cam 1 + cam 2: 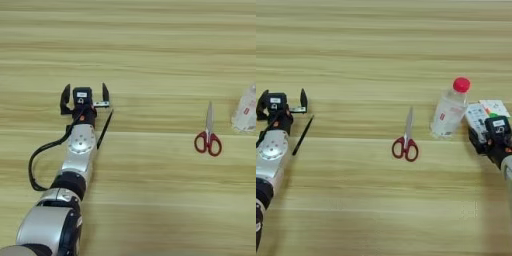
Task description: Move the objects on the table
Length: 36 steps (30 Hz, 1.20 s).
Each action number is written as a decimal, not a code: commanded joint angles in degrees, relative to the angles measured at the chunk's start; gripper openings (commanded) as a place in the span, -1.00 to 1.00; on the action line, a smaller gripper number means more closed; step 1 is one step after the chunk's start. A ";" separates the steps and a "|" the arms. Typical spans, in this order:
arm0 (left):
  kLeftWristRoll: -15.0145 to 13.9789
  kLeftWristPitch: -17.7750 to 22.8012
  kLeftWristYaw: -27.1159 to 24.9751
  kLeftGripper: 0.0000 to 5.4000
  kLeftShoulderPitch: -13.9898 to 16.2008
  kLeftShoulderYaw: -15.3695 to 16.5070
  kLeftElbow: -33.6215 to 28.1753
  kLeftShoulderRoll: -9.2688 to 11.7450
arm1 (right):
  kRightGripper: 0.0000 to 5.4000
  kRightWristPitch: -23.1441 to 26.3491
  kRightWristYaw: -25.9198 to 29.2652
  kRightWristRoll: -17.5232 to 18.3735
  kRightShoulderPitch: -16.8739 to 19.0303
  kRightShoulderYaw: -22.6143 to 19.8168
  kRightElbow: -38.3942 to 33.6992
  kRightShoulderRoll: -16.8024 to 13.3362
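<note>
My left gripper (85, 95) stands open on the left part of the table (150, 50), its two black fingers pointing away from me with nothing between them. A thin black stick (104, 130) lies slanted just right of its wrist, its upper end close below the right finger. The clear bottle (450, 111) with a red cap stands upright at the right. Beside it lies a small white printed box, with my right gripper (487, 137) at its near end, partly covering it.
Red-handled scissors (406, 142) lie shut between the stick and the bottle, blades pointing away from me. A black cable loops beside my left forearm (80, 150).
</note>
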 commanded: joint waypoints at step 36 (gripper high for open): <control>0.14 0.17 -0.19 1.00 -0.23 0.24 0.18 0.52 | 0.83 1.32 1.27 1.53 -0.92 1.82 -0.22 -0.10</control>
